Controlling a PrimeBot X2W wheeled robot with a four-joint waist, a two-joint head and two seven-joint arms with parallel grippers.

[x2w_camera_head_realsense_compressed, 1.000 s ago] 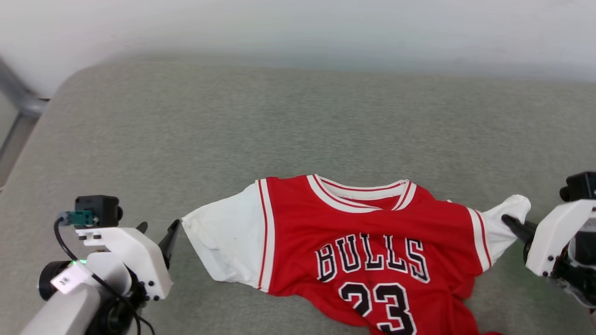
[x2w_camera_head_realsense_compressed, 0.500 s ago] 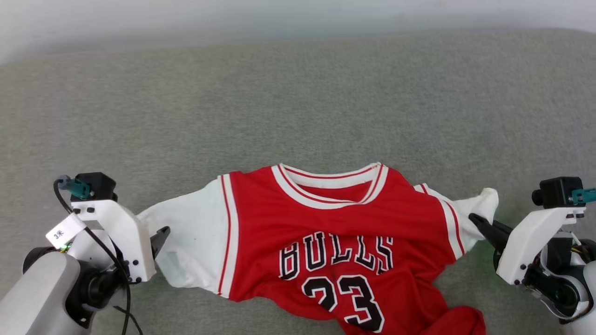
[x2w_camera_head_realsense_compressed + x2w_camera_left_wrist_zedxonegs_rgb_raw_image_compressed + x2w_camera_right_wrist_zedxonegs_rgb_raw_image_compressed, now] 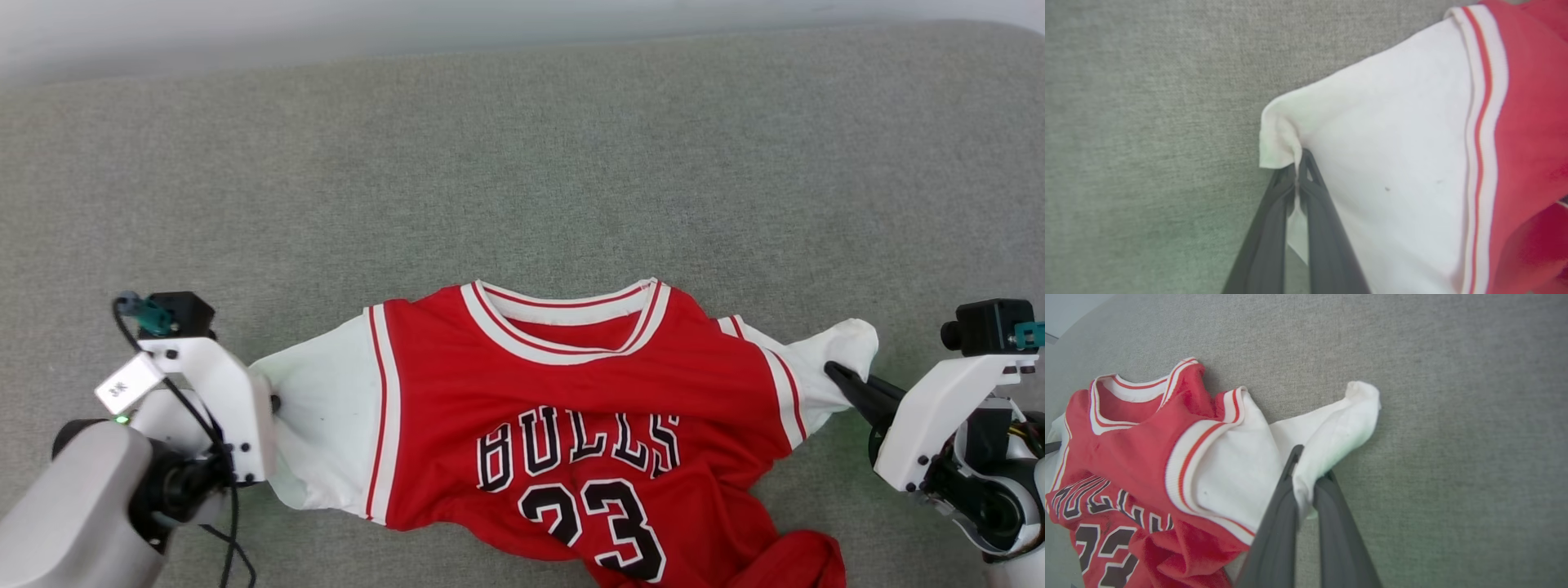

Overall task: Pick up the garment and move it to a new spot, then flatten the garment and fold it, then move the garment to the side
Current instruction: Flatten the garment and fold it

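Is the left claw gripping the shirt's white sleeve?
Yes, the left claw is shut on the white sleeve edge of the garment.

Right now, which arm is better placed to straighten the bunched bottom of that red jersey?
Probably the right: the red jersey-style T-shirt is bunched at its lower corner on that side, nearest the right gripper, though that gripper is shut on a white sleeve. The left gripper pinches the far sleeve.

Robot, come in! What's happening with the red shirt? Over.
Left gripper shut on garment, one white sleeve. Right gripper shut on the other sleeve. Hem bunched on grey surface. Nothing in the way. Over.
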